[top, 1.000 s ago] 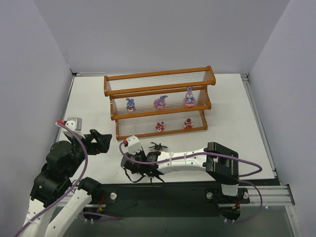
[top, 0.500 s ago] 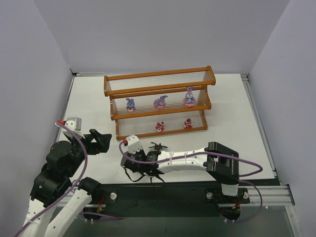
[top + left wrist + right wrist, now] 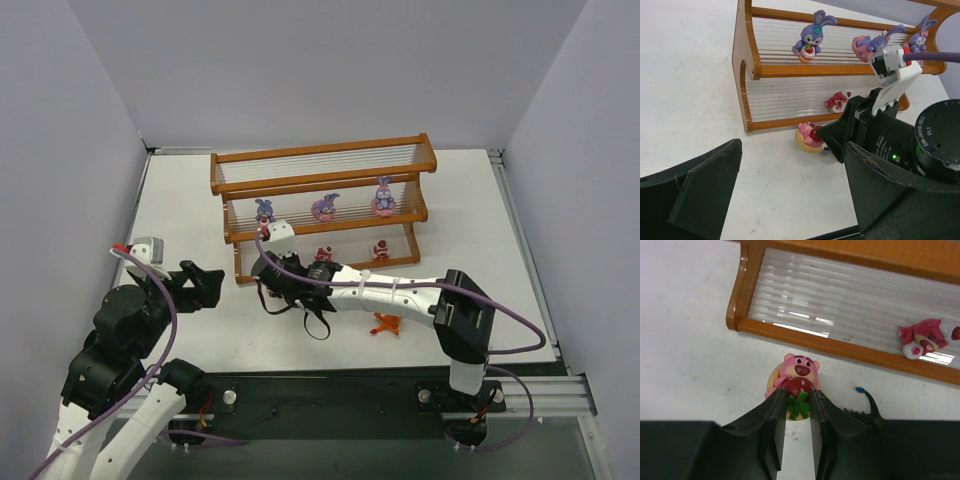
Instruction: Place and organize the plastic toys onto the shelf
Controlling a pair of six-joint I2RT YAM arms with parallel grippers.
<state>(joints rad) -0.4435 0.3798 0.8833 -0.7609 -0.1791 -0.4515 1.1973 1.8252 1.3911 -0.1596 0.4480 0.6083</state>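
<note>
Pale lavender walls (image 3: 330, 70) fill the left, top and right around a white tabletop (image 3: 180, 200); a black base plate (image 3: 330, 400) spans the bottom edge.

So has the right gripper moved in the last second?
Yes. Seen from above, the right gripper moved farther out, up to the lower left corner of the shelf, and now pinches the pink bear toy.

Robot lab: white-walled test table (image 3: 470, 230)
</note>
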